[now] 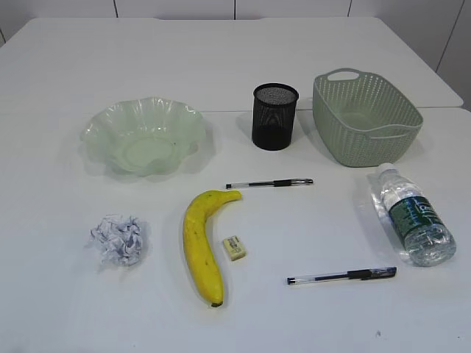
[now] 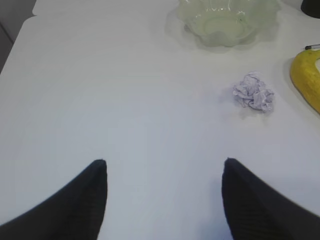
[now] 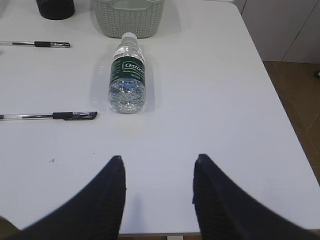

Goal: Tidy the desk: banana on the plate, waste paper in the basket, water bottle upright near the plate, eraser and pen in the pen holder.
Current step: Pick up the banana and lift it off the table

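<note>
Nothing is tidied yet; every item lies loose on the desk (image 1: 66, 59), so the first move is a choice of arm.

The banana (image 1: 203, 243) lies in front of the plate (image 1: 143, 136), its long axis running from the plate toward the near edge of the desk, dark tip nearest. The eraser (image 1: 234, 248) is just beside it on the right, not touching. The waste paper (image 1: 118, 239) sits left of the banana, well apart.

In the left wrist view the left gripper (image 2: 165, 167) is wide open and holds nothing. The waste paper lies ahead and to the right of its fingers (image 2: 95, 175); the plate is further ahead. I judge this arm is nearer to the paper and the banana.

The right gripper (image 3: 159, 162) is about half open, also empty. The water bottle (image 3: 128, 75) lies on its side straight ahead, slightly left, its cap pointing away toward the basket (image 3: 129, 17). Its long axis runs in line with the fingers, so a grip across the body seems possible.
</note>
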### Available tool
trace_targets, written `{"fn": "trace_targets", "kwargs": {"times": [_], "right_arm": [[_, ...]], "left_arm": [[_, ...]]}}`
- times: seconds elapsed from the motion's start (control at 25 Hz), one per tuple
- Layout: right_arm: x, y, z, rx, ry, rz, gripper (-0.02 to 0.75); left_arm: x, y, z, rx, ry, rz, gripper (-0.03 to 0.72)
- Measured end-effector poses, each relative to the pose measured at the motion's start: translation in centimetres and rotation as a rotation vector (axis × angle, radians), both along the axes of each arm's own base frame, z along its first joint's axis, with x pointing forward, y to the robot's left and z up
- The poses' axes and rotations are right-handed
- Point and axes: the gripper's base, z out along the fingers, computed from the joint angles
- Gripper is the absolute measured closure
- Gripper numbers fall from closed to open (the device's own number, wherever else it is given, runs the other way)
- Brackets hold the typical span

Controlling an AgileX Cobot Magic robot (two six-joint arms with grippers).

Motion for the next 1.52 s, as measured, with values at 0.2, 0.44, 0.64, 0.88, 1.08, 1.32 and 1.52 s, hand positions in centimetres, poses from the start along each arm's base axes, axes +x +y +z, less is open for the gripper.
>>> {"fn": "trace_targets", "kwargs": {"times": [0.2, 0.44, 0.64, 0.88, 1.08, 1.32, 1.52], "right_arm": [[0.00, 0.00, 0.00, 0.000, 0.000, 0.000, 0.400], [0.00, 0.00, 0.00, 0.000, 0.000, 0.000, 0.400], [0.00, 0.00, 0.00, 0.000, 0.000, 0.000, 0.400], [0.00, 0.00, 0.00, 0.000, 0.000, 0.000, 0.400], [0.00, 0.00, 0.00, 0.000, 0.000, 0.000, 0.400], [0.00, 0.00, 0.00, 0.000, 0.000, 0.000, 0.400], [0.00, 0.02, 0.00, 0.002, 0.000, 0.001, 0.400]], "left_arm": [[0.00, 0.00, 0.00, 0.000, 0.000, 0.000, 0.174], [0.00, 0.00, 0.00, 0.000, 0.000, 0.000, 0.178], [0.00, 0.00, 0.00, 0.000, 0.000, 0.000, 0.187], [0.00, 0.00, 0.00, 0.000, 0.000, 0.000, 0.188], [0.00, 0.00, 0.00, 0.000, 0.000, 0.000, 0.190], [0.00, -0.03, 0.00, -0.003, 0.000, -0.002, 0.206], [0.00, -0.03, 0.00, -0.003, 0.000, -0.002, 0.208]]}}
